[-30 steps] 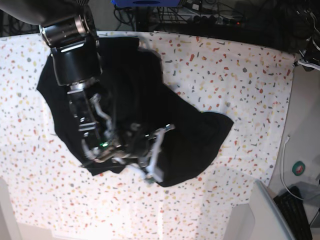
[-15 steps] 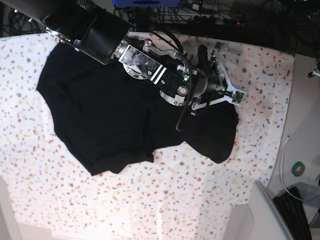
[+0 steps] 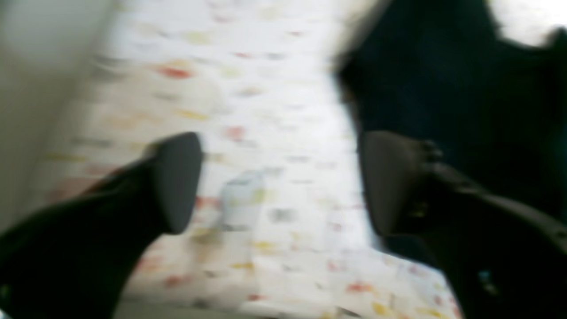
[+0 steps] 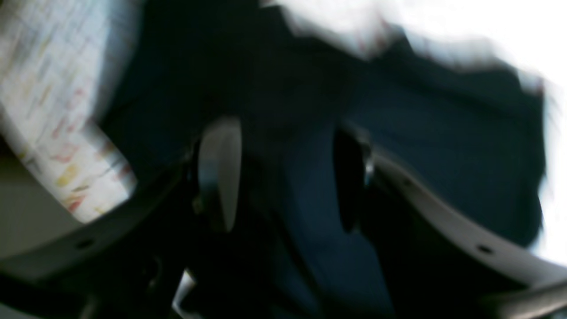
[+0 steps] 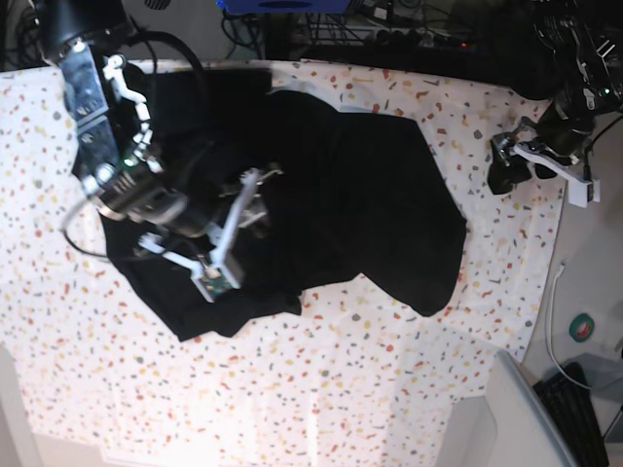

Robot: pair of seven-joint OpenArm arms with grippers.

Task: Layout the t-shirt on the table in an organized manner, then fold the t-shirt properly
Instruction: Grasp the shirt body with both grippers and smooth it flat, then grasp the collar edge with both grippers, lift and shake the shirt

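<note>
The black t-shirt lies crumpled and partly spread across the upper middle of the speckled table. My right gripper hovers over the shirt's left part. In the right wrist view it is open, with dark fabric under and between the jaws; the view is blurred, so contact is unclear. My left gripper is at the table's right edge, apart from the shirt. In the left wrist view it is open and empty over bare cloth, with the shirt to its right.
The table's right edge borders grey floor with a white cable and a small round object. A grey box corner and a keyboard sit at the bottom right. Cables and equipment run behind the far edge.
The right-wrist arm swung from the shirt's right side back to its left part. The shirt's right part lies spread wider toward the far right. The left-wrist arm has come into view at the right edge.
</note>
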